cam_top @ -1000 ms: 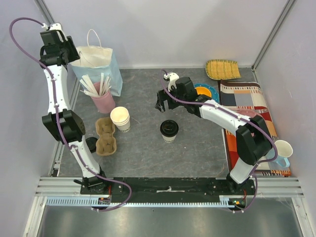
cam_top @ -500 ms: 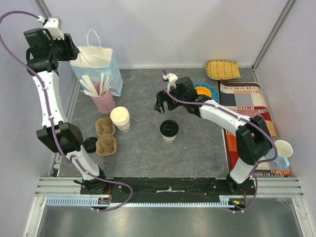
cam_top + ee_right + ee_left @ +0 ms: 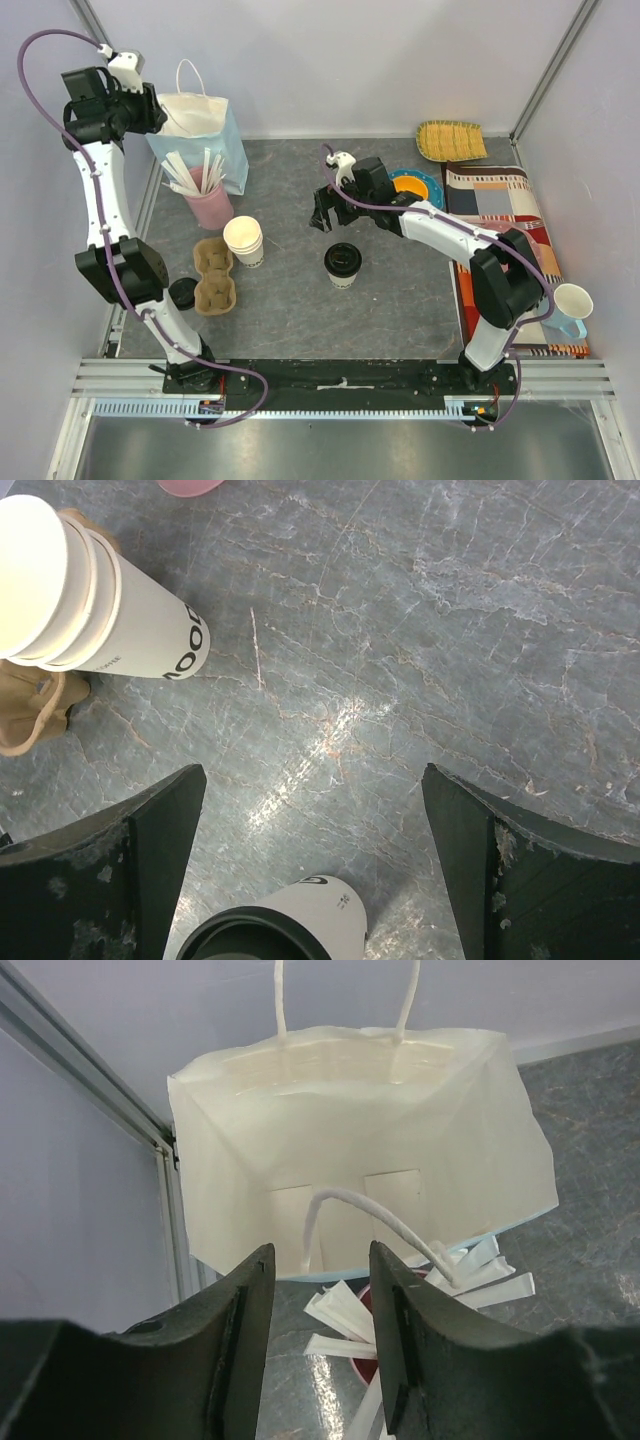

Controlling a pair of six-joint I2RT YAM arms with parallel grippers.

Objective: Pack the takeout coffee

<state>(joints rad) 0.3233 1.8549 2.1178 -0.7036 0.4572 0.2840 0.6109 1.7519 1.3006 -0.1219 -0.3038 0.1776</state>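
Observation:
The takeout coffee [image 3: 342,264], a white paper cup with a black lid, stands upright mid-table. It also shows at the bottom of the right wrist view [image 3: 300,920]. My right gripper [image 3: 322,212] is open and empty, hovering just behind the coffee; its jaws [image 3: 312,785] stand wide apart above the cup. My left gripper [image 3: 150,108] is raised at the far left, open and empty, by the rim of the light blue paper bag [image 3: 200,125]. In the left wrist view the jaws [image 3: 318,1300] look into the open bag [image 3: 360,1150], with one handle loop hanging in front.
A pink cup of white sticks [image 3: 208,200] stands before the bag. Stacked lidless cups [image 3: 244,240], a cardboard carrier [image 3: 213,275] and a loose black lid [image 3: 182,293] lie left of the coffee. A blue plate [image 3: 415,185], woven tray [image 3: 450,140] and patterned cloth [image 3: 500,215] are at the right.
My left gripper swung left, then back right and slightly down toward the bag's rim. My right gripper edged a little nearer the coffee. The coffee has not moved.

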